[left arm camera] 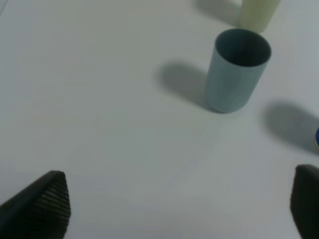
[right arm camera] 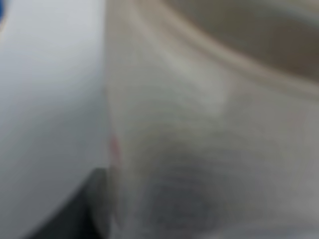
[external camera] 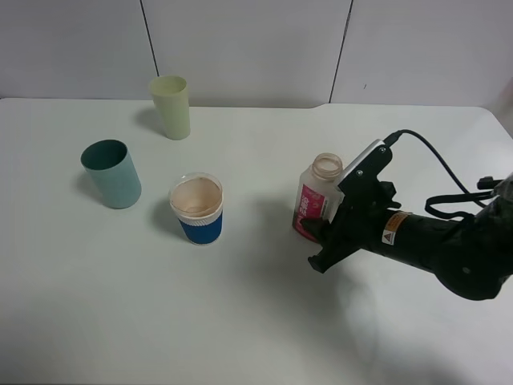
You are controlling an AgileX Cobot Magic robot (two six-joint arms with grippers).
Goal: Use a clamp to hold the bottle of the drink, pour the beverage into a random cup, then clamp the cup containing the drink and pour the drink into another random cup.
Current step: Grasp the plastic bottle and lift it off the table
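**Operator:** Where is my right claw?

**Describer:** Your right claw (external camera: 321, 212) is clamped on the bottle (external camera: 317, 191). Its near finger (external camera: 310, 230) presses on the red label, and the far finger is hidden behind the bottle. Your right wrist camera sits so close that the bottle fills its picture as a pale blur.

**Operator:** And the bottle itself?

**Describer:** It stands upright on the white table (external camera: 240, 321) with its wide neck uncapped. In the high view it is at about 3 o'clock from the table's middle. I cannot tell how much drink is inside.

**Operator:** Where are the cups?

**Describer:** From the bottle, the blue cup (external camera: 197, 210) is at 9 o'clock, well apart, upright, with a tan inside. From that cup, the teal cup (external camera: 112, 173) is at 10 o'clock. The pale cup (external camera: 171, 106) is between 11 and 12, farther back. None of them touch.

**Operator:** My left claw?

**Describer:** Your left claw (left arm camera: 177, 199) has its fingers wide apart, with only table between them. The teal cup stands ahead of it, and the pale cup is beyond that.
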